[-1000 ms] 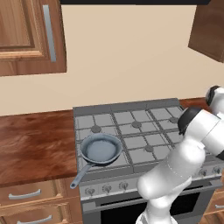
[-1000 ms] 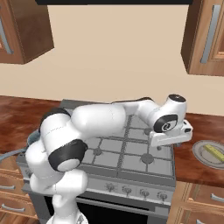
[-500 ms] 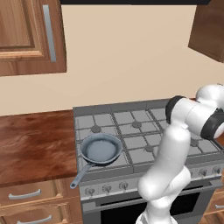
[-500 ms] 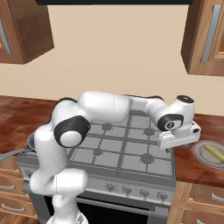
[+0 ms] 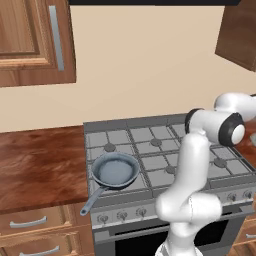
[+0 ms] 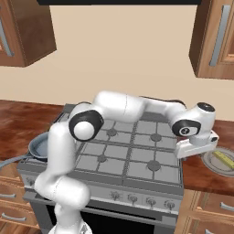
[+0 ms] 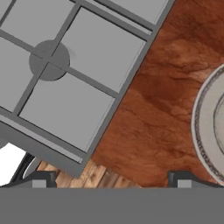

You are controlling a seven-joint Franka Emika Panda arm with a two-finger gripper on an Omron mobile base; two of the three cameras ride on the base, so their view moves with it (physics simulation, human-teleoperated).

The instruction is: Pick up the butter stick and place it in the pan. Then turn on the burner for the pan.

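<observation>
hand [image 7: 112, 179] wide open, empty

Even, bright rendered light throughout, no single source discerned; wall [image 5: 150, 70] lit flat. Soft shading seen on underside of arm [image 6: 123, 109], faint shadow under pan [image 5: 116, 170]. No glare noted on stove [image 6: 132, 151]. Textures rendered coarse, slightly blurred in hand view; no edge distortion seen
</observation>
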